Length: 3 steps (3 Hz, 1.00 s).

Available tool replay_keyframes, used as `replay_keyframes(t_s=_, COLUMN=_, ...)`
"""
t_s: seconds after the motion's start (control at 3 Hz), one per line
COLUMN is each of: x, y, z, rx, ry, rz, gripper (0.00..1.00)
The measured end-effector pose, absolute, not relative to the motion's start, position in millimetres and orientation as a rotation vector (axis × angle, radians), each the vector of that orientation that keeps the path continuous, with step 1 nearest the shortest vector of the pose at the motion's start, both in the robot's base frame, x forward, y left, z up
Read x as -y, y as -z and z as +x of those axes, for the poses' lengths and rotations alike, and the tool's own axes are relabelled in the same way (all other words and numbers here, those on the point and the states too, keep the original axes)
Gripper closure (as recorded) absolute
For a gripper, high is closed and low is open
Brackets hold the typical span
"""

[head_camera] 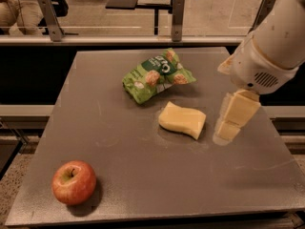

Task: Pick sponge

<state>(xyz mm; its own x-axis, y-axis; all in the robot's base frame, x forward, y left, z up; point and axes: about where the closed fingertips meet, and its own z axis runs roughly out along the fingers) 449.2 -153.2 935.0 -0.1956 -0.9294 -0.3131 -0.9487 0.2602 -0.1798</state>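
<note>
The sponge (182,119) is a pale yellow foam block with wavy sides, lying flat near the middle of the grey table (143,175). My gripper (228,130) hangs from the white arm at the right, its pale yellow blocky fingers pointing down just right of the sponge, well above the tabletop. It holds nothing.
A green snack bag (156,74) lies just behind the sponge. A red apple (74,182) sits near the table's front left corner. A railing and glass panels run behind the table's far edge. The table's right edge lies just beyond the gripper.
</note>
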Motion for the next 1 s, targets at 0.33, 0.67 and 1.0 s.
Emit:
replay_keyframes(t_s=0.33, x=130, y=-907, z=457, rx=-2.177, ry=-0.130, rz=-1.725, gripper=0.00)
replay_keyframes(t_s=0.67, x=117, y=-885, z=472, rx=-2.161, ry=-0.174, rz=-1.728, gripper=0.00)
replay_keyframes(t_s=1.0, x=109, y=-867, z=486, rx=-2.155, ry=-0.221, rz=-1.729, gripper=0.00)
